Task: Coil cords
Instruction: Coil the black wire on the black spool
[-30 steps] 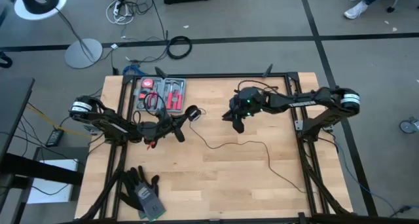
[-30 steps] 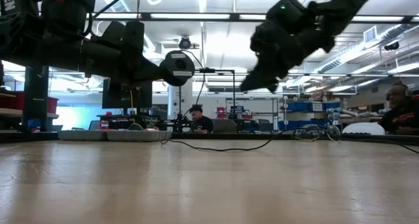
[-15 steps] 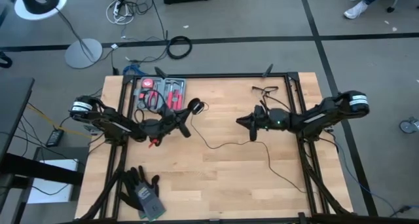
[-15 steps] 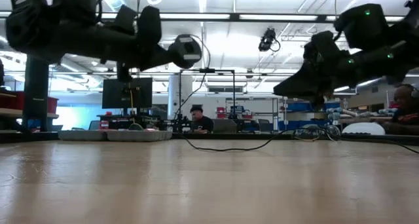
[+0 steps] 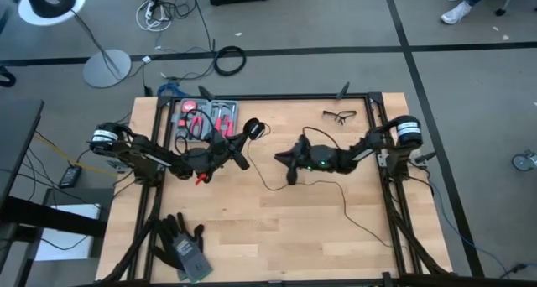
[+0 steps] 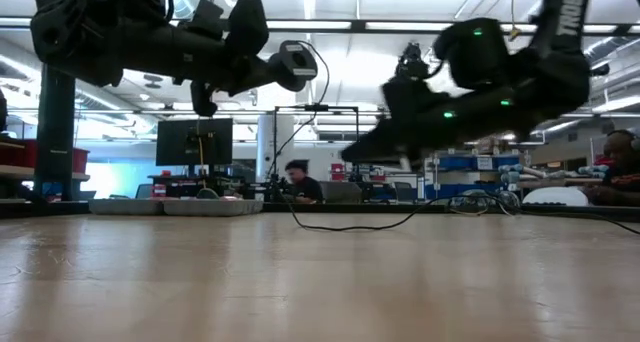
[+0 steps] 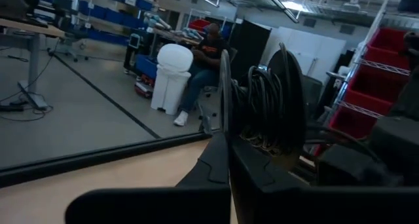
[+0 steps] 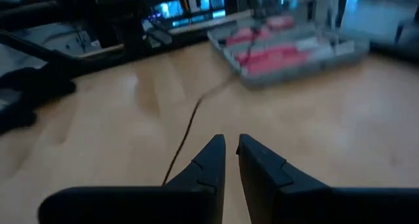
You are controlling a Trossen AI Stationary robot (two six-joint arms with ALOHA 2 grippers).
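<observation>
The thin black cord (image 5: 340, 186) lies slack across the middle of the table. Its round black puck (image 5: 252, 132) is held up over the table's far left part. My left gripper (image 5: 244, 141) is shut on the puck. Several turns of cord are wound on the puck (image 7: 258, 112). From it the cord (image 6: 291, 172) hangs down to the tabletop. My right gripper (image 5: 285, 162) hovers low over the table's middle and points left. Its fingers (image 8: 229, 149) stand a narrow gap apart with nothing between them, just beside the cord (image 8: 186, 129). My left gripper pinches the puck (image 7: 255, 129) between its two fingers. The disc stands on edge, with wound cord bulging beside it. The fingers come nearly level from the table's left. The puck (image 6: 297, 62) is lifted clear, and the cord trails slack below it.
A grey tool tray (image 5: 205, 119) sits at the far left and a pair of glasses (image 5: 340, 115) at the far right. Black gloves (image 5: 180, 245) lie at the near left corner. Bare wood lies between the arms and toward the near edge.
My right gripper has swung from a downward slant to nearly level. It has dropped low and moved toward the table's left, close to the cord. My left gripper has risen a little with the puck and carried it toward the far edge. The cord hanging from the puck has followed.
</observation>
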